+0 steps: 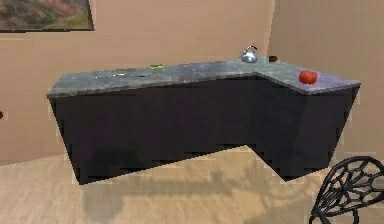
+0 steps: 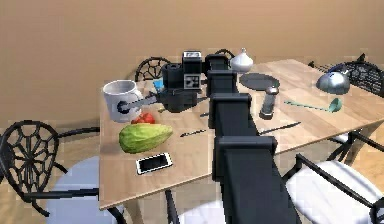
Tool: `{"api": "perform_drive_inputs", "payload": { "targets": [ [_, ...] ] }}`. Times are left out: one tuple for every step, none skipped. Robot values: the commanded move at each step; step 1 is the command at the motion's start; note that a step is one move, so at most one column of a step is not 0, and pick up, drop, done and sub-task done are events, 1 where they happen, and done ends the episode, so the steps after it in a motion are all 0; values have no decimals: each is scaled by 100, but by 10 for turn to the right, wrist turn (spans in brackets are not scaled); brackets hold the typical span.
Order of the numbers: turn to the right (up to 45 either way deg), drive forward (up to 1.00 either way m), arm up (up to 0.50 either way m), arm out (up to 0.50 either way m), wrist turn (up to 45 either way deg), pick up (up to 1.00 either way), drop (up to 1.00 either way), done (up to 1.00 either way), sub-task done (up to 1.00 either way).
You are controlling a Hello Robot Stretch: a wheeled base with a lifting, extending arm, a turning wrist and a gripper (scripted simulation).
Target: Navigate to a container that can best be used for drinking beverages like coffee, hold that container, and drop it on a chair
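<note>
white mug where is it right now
In the arm side view's left half, the white mug is at the wooden table's left end, just left of the hand and behind the green fruit and the phone.

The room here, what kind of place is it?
Likely a kitchen and dining room: a long counter with a kettle and red fruit, and a wooden table with a white mug and chairs around it.
</note>
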Motion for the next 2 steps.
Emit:
{"api": "perform_drive_inputs", "payload": {
  "targets": [
    [0,0,0,0,450,0,0,0,0],
    [0,0,0,0,420,0,0,0,0]
  ]
}}
